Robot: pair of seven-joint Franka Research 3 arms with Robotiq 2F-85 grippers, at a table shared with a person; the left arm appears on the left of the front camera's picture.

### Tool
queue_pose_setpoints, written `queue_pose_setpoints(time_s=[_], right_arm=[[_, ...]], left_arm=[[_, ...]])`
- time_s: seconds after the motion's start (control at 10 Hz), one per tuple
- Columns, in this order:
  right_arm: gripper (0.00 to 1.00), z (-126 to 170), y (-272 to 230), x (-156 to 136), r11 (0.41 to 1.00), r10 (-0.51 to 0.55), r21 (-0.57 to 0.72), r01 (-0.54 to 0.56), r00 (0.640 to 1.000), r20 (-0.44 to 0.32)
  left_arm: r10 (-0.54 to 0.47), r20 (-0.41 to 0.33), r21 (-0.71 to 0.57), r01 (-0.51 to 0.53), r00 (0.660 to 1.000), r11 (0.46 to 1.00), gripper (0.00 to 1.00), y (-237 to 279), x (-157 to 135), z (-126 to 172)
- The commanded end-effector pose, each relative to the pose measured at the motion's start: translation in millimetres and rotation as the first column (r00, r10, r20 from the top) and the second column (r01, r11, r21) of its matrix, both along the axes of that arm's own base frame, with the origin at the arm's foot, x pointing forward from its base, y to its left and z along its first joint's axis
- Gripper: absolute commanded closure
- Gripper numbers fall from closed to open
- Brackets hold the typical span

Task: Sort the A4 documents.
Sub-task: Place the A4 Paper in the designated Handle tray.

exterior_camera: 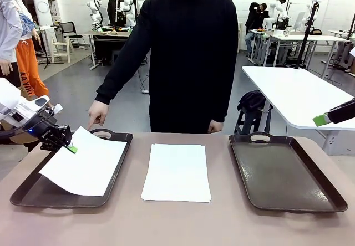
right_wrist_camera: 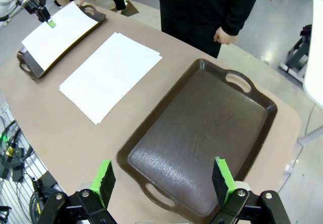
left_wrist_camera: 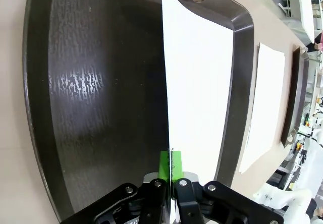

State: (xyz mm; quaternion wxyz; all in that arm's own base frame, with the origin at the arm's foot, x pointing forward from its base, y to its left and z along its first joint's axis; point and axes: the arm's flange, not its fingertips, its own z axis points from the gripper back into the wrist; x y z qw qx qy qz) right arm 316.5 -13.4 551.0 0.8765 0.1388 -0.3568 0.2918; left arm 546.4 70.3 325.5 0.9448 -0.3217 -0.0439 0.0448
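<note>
One sheet (exterior_camera: 83,165) pinched in left gripper (exterior_camera: 71,148) lies skewed on tray (exterior_camera: 28,199), so may hang off once released; right gripper (right_wrist_camera: 162,166) spread wide.

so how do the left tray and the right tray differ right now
The left tray carries a white sheet, pinched at one edge by the left jaws; the right tray is bare. A person's hand points a finger at the left tray's far handle; none points at the right tray. Both are dark brown, rectangular, with handles at their ends.
</note>
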Motion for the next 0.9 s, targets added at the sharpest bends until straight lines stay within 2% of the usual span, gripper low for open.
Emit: queue_pose_setpoints(time_s=[0.0, 0.1, 0.2, 0.3, 0.4, 0.5, 0.6, 0.7, 0.8], right_arm=[[0.0, -1.0, 0.4, 1.0, 1.0, -0.004, 0.003, 0.004, 1.0, -0.005], [0.0, -1.0, 0.4, 1.0, 1.0, -0.004, 0.003, 0.004, 1.0, -0.005], [0.0, -1.0, 0.4, 1.0, 1.0, -0.004, 0.003, 0.004, 1.0, -0.005], [0.0, -1.0, 0.4, 1.0, 1.0, -0.004, 0.003, 0.004, 1.0, -0.005], [0.0, -1.0, 0.4, 1.0, 1.0, -0.004, 0.003, 0.004, 1.0, -0.005], [0.0, -1.0, 0.4, 1.0, 1.0, -0.004, 0.003, 0.004, 1.0, -0.005], [0.0, -1.0, 0.4, 1.0, 1.0, -0.004, 0.003, 0.004, 1.0, -0.005], [0.0, -1.0, 0.4, 1.0, 1.0, -0.004, 0.003, 0.004, 1.0, -0.005], [0.0, -1.0, 0.4, 1.0, 1.0, -0.004, 0.003, 0.004, 1.0, -0.005]], left_arm=[[0.012, -0.028, 0.026, -0.011, 1.0, 1.0, 0.82, -1.2, 6.3, -1.5], [0.009, -0.024, 0.025, -0.008, 1.0, 1.0, 0.8, -1.9, 6.5, -0.7], [0.008, -0.023, 0.028, -0.008, 1.0, 1.0, 0.63, -2.5, 5.4, -0.1], [0.004, -0.019, 0.06, -0.003, 1.0, 0.998, 0.61, -1.9, 5.3, 1.2], [-0.006, -0.007, 0.099, 0.006, 1.0, 0.995, 0.44, -1.8, 5.1, 5.2], [-0.011, 0.004, 0.147, 0.01, 1.0, 0.989, 0.56, -2.0, 6.0, 8.9], [-0.015, 0.009, 0.177, 0.013, 1.0, 0.984, 0.24, -2.5, 6.4, 11.7], [-0.017, 0.01, 0.19, 0.015, 1.0, 0.982, 0.37, -3.0, 6.5, 13.6], [-0.016, 0.012, 0.199, 0.013, 1.0, 0.98, 0.05, -2.4, 5.9, 15.4]])
